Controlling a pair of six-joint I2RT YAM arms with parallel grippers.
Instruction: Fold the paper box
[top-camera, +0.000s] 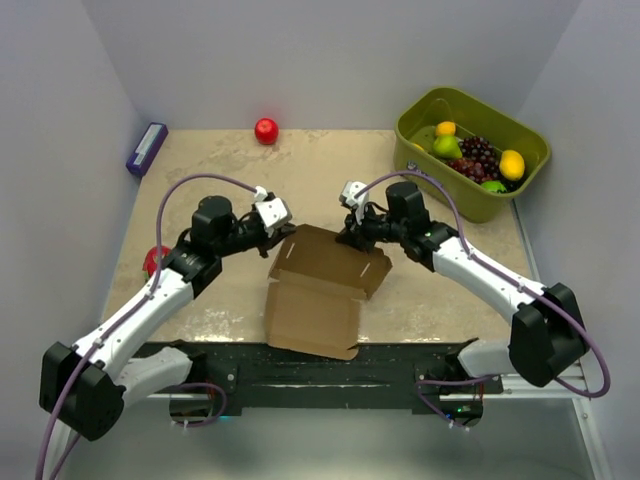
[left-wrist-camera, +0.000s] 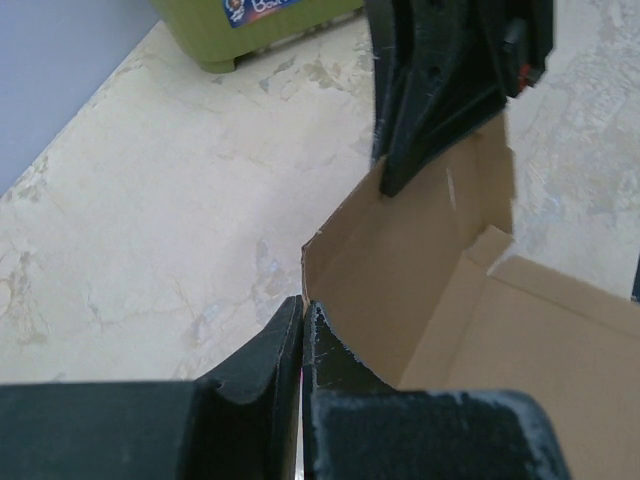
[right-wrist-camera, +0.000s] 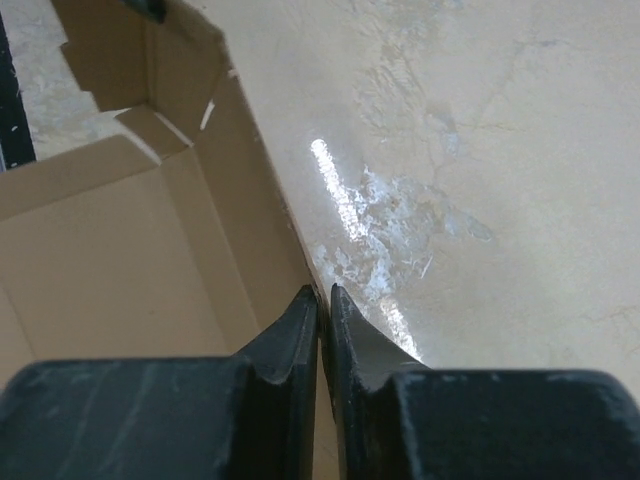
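Box (top-camera: 318, 295) is held half-formed above the table (top-camera: 220, 180), at mid-front between my two arms, with its far wall raised off the base. I see my left gripper (top-camera: 278, 240) pinched tight on that wall's left end and my right gripper (top-camera: 350, 240) clamped on its right end. The green bin (top-camera: 470, 205) stands at the far right corner.

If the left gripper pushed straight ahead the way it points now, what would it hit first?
Probably the right gripper, straight ahead along the raised wall of the plain brown cardboard paper box that the left gripper pinches. Depth between them is unclear.
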